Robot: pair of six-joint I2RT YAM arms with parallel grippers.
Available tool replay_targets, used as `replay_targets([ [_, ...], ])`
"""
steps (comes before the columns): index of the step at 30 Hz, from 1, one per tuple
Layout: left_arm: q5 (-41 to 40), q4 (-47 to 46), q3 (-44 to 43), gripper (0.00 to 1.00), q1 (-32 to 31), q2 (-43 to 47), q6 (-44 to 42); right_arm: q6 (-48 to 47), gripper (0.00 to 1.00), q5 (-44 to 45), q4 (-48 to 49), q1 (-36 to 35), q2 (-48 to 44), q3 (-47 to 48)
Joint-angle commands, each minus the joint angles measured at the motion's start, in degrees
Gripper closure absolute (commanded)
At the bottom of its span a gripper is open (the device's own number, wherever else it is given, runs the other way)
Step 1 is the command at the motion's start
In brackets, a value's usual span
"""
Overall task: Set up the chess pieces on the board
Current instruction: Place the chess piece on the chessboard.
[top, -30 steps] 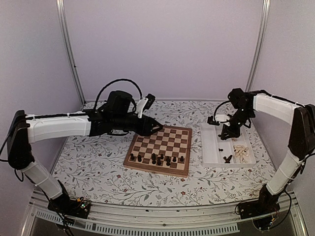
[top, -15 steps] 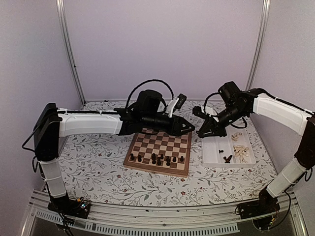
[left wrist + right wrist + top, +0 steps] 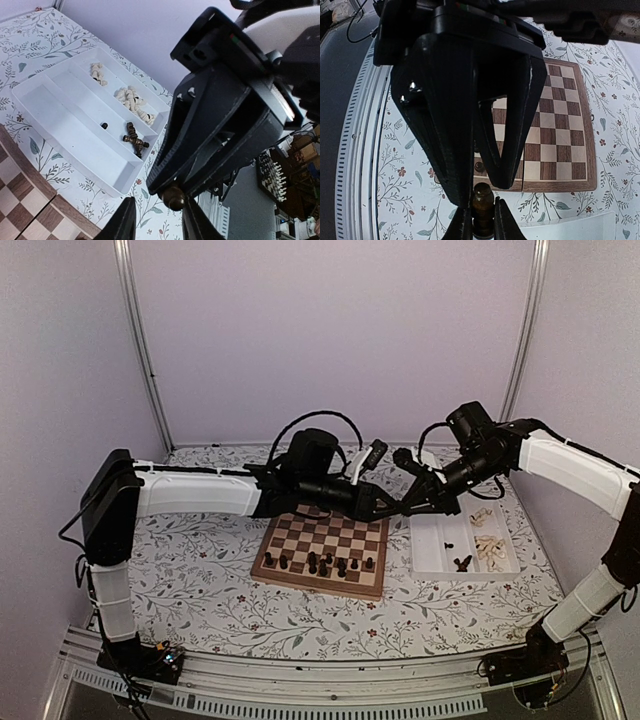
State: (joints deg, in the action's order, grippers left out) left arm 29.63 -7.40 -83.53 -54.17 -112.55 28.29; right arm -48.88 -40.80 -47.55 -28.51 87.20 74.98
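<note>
Floral-print tablecloth (image 3: 190, 580) carries a square wooden chessboard with brown and cream checks (image 3: 262, 565) at centre, with a white plastic compartment tray (image 3: 428, 540) just to its right. Both arms meet in the air above the strip of cloth between them. Right gripper (image 3: 481, 223) is clamped on a small dark brown turned chess piece (image 3: 482, 196). Left gripper (image 3: 157, 212) faces it tip to tip, jaws partly apart around that piece; contact not discernible. Dark pieces (image 3: 320, 562) stand on the board's near rows; cream pieces (image 3: 488, 548) lie in the tray.

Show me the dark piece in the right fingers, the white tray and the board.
Dark piece (image 3: 482, 202), right wrist view, its rounded body.
White tray (image 3: 65, 120), left wrist view, bare compartment floor.
Board (image 3: 340, 532), top view, bare middle squares.
</note>
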Motion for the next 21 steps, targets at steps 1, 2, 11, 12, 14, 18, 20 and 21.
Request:
replay_targets([
  [1, 1.35, -1.39, -1.68, 0.70, -0.87, -1.34, 0.19, 0.35, 0.88, -1.74, 0.76, -0.67, -1.46, -0.47],
  [2, 1.44, -1.39, -1.72, 0.71, -0.89, -1.37, 0.13, 0.29, 0.88, -1.74, 0.73, -0.69, -1.43, -0.50],
  [11, 5.93, -4.83, -0.72, 0.69, -0.81, -0.91, 1.27, -0.34, 0.88, -1.01, 1.13, -1.27, -1.29, -1.10],
  [12, 7.05, -5.81, -0.46, 0.70, -0.74, -0.96, 1.96, -0.40, 0.88, -0.97, 1.16, -1.33, -1.32, -1.10],
  [14, 9.29, -7.72, -0.05, 0.74, -0.57, -1.17, 3.25, -0.42, 0.88, -0.51, 1.48, -1.48, -1.32, -1.35],
  [18, 10.17, -8.60, -0.25, 0.80, -0.51, -1.81, 4.28, -0.42, 0.88, -0.24, 1.92, -1.61, -1.20, -1.50],
  [20, 10.14, -7.89, -0.60, 0.81, -0.50, -2.07, 4.40, -0.42, 0.88, -0.25, 2.08, -1.79, -1.22, -1.49],
  [21, 9.98, -7.61, -0.73, 0.82, -0.50, -2.19, 4.37, -0.47, 0.87, -0.33, 2.12, -1.87, -1.33, -1.50],
])
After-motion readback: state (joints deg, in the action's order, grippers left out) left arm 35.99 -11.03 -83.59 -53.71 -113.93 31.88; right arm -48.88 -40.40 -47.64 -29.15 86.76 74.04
